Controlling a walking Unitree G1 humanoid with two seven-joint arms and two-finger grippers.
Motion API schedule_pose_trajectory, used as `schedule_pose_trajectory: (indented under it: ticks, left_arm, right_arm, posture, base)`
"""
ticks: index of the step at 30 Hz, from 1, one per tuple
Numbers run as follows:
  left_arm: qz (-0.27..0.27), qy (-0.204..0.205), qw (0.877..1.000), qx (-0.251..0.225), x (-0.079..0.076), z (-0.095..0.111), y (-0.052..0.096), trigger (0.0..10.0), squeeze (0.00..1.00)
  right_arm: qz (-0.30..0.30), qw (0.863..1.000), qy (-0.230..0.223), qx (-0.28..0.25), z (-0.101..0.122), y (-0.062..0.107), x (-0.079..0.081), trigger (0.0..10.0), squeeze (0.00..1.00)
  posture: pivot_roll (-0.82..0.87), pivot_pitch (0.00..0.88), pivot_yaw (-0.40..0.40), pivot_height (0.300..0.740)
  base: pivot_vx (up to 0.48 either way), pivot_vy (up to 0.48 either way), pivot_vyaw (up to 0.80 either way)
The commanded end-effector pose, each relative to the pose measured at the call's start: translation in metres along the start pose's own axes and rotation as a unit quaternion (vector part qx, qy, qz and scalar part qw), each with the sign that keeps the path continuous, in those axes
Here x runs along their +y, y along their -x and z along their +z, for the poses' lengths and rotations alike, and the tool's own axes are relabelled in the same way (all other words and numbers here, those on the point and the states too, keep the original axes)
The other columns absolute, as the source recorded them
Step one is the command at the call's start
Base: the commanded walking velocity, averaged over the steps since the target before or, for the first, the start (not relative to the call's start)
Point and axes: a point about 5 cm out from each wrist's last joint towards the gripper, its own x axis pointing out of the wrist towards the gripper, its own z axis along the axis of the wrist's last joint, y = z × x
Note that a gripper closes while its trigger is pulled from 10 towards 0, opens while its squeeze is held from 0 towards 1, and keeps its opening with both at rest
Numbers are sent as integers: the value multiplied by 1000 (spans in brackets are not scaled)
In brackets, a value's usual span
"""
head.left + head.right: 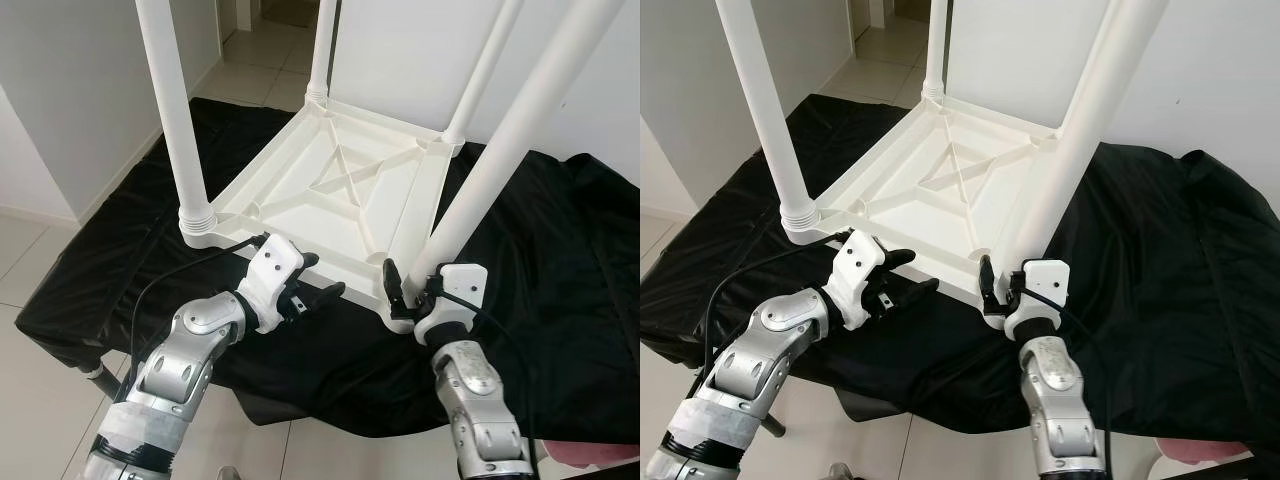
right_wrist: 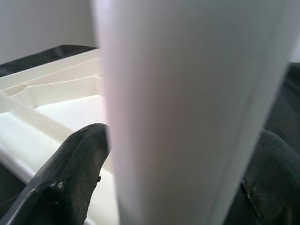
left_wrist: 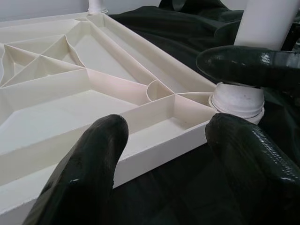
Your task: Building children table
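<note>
A white plastic children's table lies upside down on a black cloth, with its legs pointing up. My right gripper is shut on the near right leg just above its socket; in the right wrist view black fingers press both sides of the leg. My left gripper is open at the table's near rim, left of that leg. In the left wrist view its fingers straddle the rim without touching it.
The black cloth covers a low stand and hangs over its edges. The near left leg and two far legs stand upright. White walls are behind, and tiled floor lies to the left.
</note>
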Motion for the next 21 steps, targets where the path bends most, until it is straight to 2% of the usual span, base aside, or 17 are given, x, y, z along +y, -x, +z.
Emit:
schedule_pose_trajectory:
  ticks: [1, 4, 5, 6, 7, 10, 15, 20, 21]
  left_arm:
    - [11, 1, 1000, 4, 0, -1, 2, 10000, 0]
    - [11, 0, 1000, 4, 0, -1, 2, 10000, 0]
    - [11, 2, 1000, 3, -1, -1, 3, 10000, 0]
    - [6, 4, 1000, 1, -3, -1, 2, 10000, 0]
    - [6, 4, 1000, 1, -3, -1, 2, 10000, 0]
    - [-14, 5, 1000, 0, -12, -1, 0, 10000, 0]
    - [-25, 6, 1000, 1, -16, -1, -1, 10000, 0]
    - [-38, 5, 999, -4, -21, 3, -4, 10000, 0]
    - [-40, 4, 999, -5, -21, 3, -5, 10000, 0]
  right_arm:
    - [29, 1000, -3, 0, -2, 0, -6, 10000, 1000]
    - [51, 999, 0, 1, -3, 0, -8, 10000, 1000]
    - [74, 997, 0, 3, -4, -1, -10, 10000, 886]
    - [100, 995, 2, 7, -5, -2, -13, 10000, 0]
    - [100, 995, 2, 7, -5, -2, -13, 10000, 0]
    - [170, 985, 8, 20, -8, -8, -17, 10000, 0]
    - [196, 980, 8, 28, -9, -14, -19, 10000, 0]
    - [226, 973, 31, 37, -14, -25, -22, 10000, 0]
    - [227, 973, 28, 36, -14, -26, -23, 8824, 0]
  posture:
    - [26, 30, -90, 740]
    - [27, 30, -90, 740]
    - [26, 29, -89, 740]
    - [27, 29, -90, 740]
    - [27, 29, -90, 740]
    - [23, 28, -81, 740]
    - [24, 30, -74, 740]
    - [27, 30, -67, 740]
    - [27, 30, -67, 740]
  base:
    - [0, 0, 0]
    - [0, 0, 0]
    - [0, 0, 0]
    - [0, 0, 0]
    - [0, 0, 0]
    - [0, 0, 0]
    - [0, 0, 0]
    - [0, 0, 0]
    - [0, 0, 0]
